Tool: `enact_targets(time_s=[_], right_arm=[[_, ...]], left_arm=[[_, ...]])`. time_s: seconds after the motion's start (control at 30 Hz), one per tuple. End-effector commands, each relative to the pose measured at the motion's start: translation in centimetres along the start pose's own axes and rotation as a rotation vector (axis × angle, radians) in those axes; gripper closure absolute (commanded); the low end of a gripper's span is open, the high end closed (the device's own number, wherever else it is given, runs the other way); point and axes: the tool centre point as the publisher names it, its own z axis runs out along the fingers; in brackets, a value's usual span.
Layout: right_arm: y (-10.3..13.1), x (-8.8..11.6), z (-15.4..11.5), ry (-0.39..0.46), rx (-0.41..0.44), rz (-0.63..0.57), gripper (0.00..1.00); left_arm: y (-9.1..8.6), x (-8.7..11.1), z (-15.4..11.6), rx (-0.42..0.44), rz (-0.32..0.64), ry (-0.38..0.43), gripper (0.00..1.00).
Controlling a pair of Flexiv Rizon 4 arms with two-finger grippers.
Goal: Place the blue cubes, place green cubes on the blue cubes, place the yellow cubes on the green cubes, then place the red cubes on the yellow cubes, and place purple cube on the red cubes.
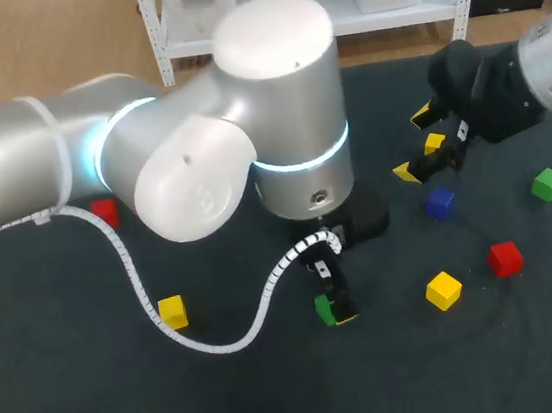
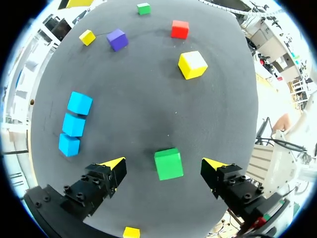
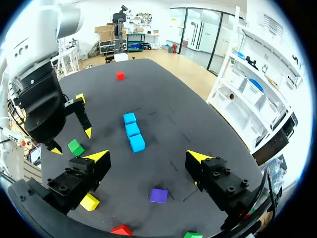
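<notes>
Three light-blue cubes [image 2: 74,124] lie in a row on the dark table; the head view hides them behind my left arm. A green cube [image 2: 168,164] sits on the table between the wide-open fingers of my left gripper [image 2: 163,164], with neither finger touching it. The same green cube [image 1: 324,309] shows under the left gripper [image 1: 333,295] in the head view. My right gripper [image 3: 147,157] hangs open and empty above the table, with the blue row [image 3: 132,130] ahead of it and the purple cube [image 3: 159,195] below. It [image 1: 416,146] hovers at the back right.
Loose cubes lie around: a yellow cube [image 1: 443,290], a red one [image 1: 505,258], the purple cube [image 1: 440,202] and a second green cube [image 1: 547,183] on the right. Another yellow cube [image 1: 172,311] and a red one [image 1: 104,211] sit on the left. A small yellow cube [image 1: 434,143] lies under the right gripper.
</notes>
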Motion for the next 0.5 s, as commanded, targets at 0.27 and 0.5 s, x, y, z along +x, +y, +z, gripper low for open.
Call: enact_targets(time_s=[0.27, 0.5], right_arm=[[-0.1, 0.0, 0.0, -0.002, -0.003, 0.0, 0.0], [-0.1, 0.0, 0.0, -0.002, -0.003, 0.0, 0.0]], left_arm=[[0.6, 0.3, 1.5, -0.017, -0.03, 0.017, 0.0], [0.7, 0.3, 1.6, -0.011, -0.048, 0.007, 0.65]])
